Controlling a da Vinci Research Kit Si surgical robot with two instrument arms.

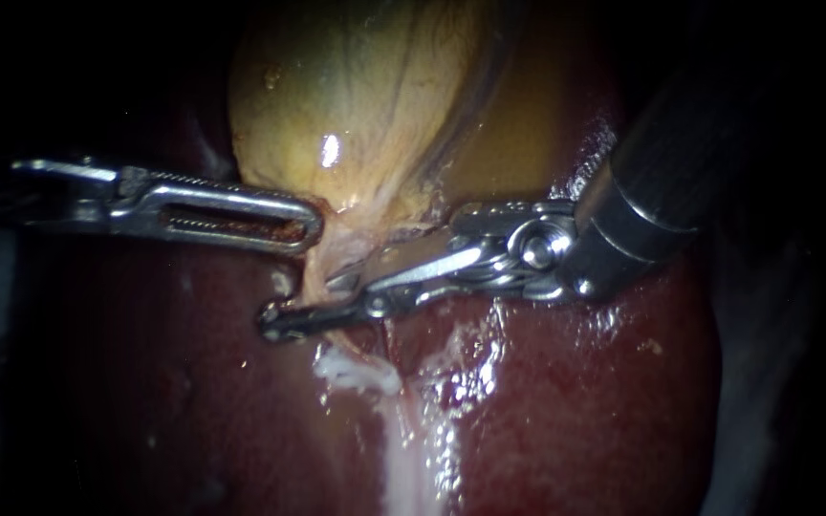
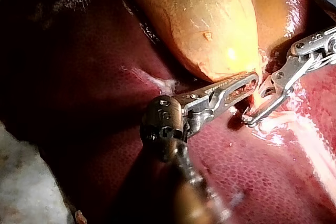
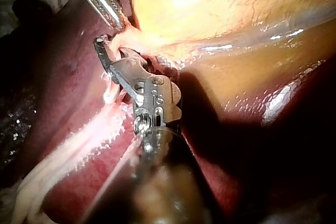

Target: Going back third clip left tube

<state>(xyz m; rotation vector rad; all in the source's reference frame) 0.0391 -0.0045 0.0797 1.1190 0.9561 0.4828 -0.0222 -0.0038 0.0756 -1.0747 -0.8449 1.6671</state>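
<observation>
Step in hand: judged to be the back-off after the third clip on the left tube. The right instrument (image 1: 303, 304) is not yet clear of the tissue.
Right tool: open. A gap shows between its two jaws, and the pale tube (image 1: 320, 272) runs through that gap. Cannot tell whether either jaw touches it.
Left tool: the left instrument (image 1: 310, 229) is closed on the narrow end of the gallbladder (image 1: 356, 96), with the tissue drawn taut toward its tip.
Tube position: between the right tool's jaws, just beside and under the left tool's tip. From the gallbladder's narrow end it runs on over the liver (image 1: 576, 411), away from both tools.
Clip: not made out for certain in any view. A small bright speck sits beside the right tool, possibly glare.
Which tube: only one strand separates clearly at the tool, so it is taken as the left tube — unconfirmed.
Next move calls for: drawing the right tool straight back along its own shaft line, open, so that it neither snags the tube nor drags a clip. The left tool should hold even tension.
Risk: a jaw tip could hook the strand on the way out.
</observation>
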